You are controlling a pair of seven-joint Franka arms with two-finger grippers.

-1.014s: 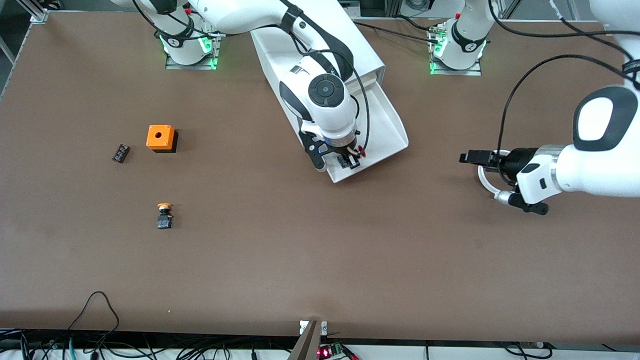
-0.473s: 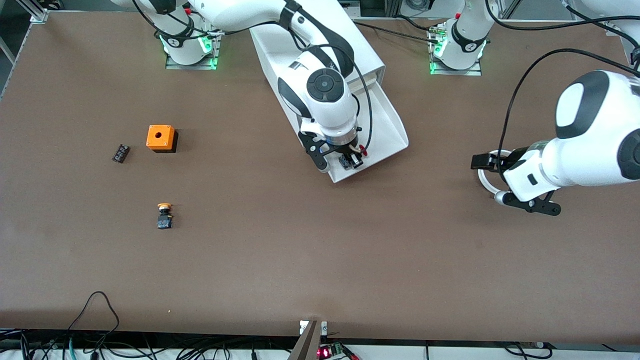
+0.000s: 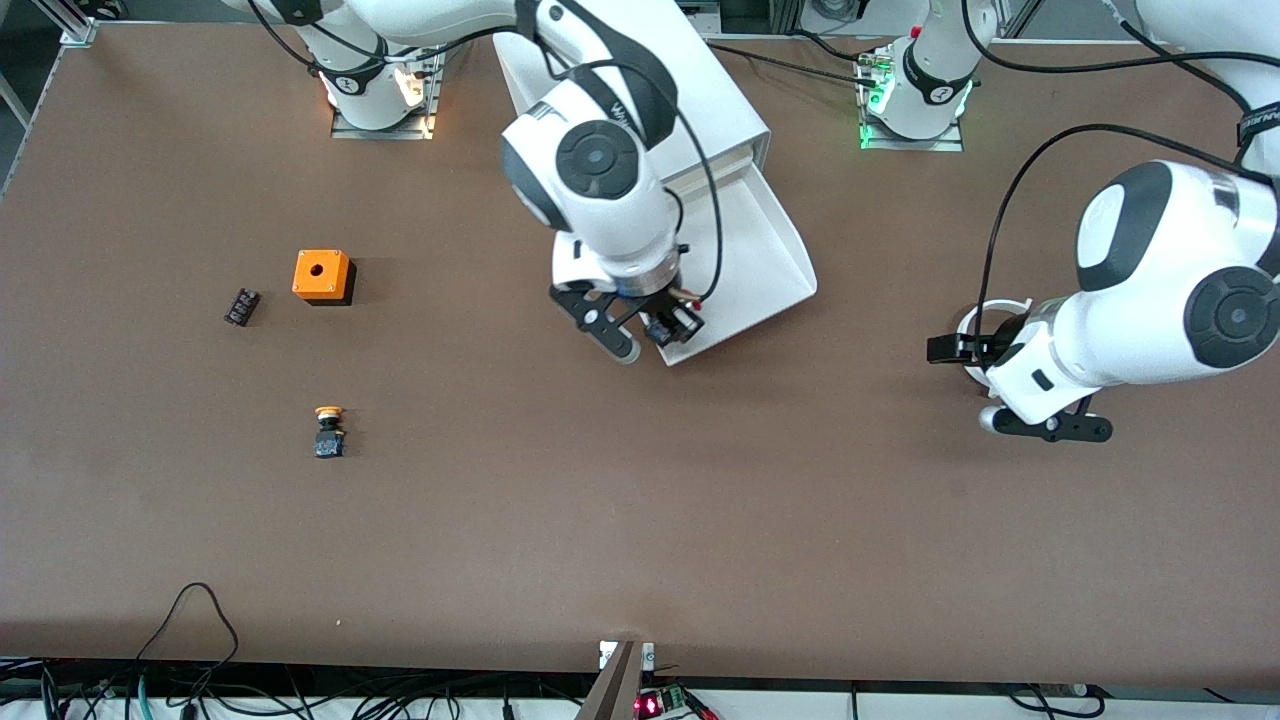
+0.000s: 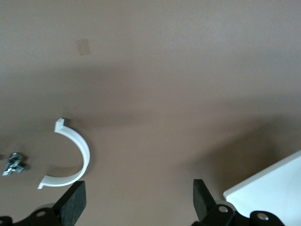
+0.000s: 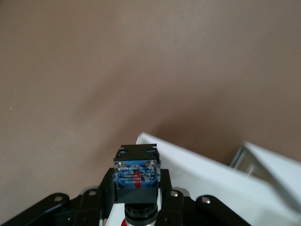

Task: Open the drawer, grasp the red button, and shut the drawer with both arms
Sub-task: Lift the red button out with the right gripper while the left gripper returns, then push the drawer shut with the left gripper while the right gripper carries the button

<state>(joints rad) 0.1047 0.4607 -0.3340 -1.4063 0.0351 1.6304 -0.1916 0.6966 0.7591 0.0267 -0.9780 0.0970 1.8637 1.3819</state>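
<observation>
The drawer (image 3: 768,250) is pulled out of the white cabinet (image 3: 690,80) and looks empty. My right gripper (image 3: 672,322) is over the drawer's front corner, toward the right arm's end. It is shut on the button (image 3: 664,327), whose red cap points back toward the drawer. In the right wrist view the button's black-and-blue body (image 5: 137,173) sits between the fingers of the right gripper (image 5: 136,197), with the drawer's corner (image 5: 188,162) just past it. My left gripper (image 3: 950,350) is open and empty high over the table toward the left arm's end, also in the left wrist view (image 4: 138,205).
A white C-shaped clip (image 3: 985,315) lies under the left gripper; the left wrist view shows it (image 4: 77,150) beside a small screw (image 4: 13,163). An orange cube (image 3: 322,275), a yellow-capped button (image 3: 329,430) and a small black part (image 3: 241,306) lie toward the right arm's end.
My right gripper has risen and shifted from over the drawer's inside to over its front corner, carrying the button. The left arm has swung and tilted; its gripper stayed near the clip.
</observation>
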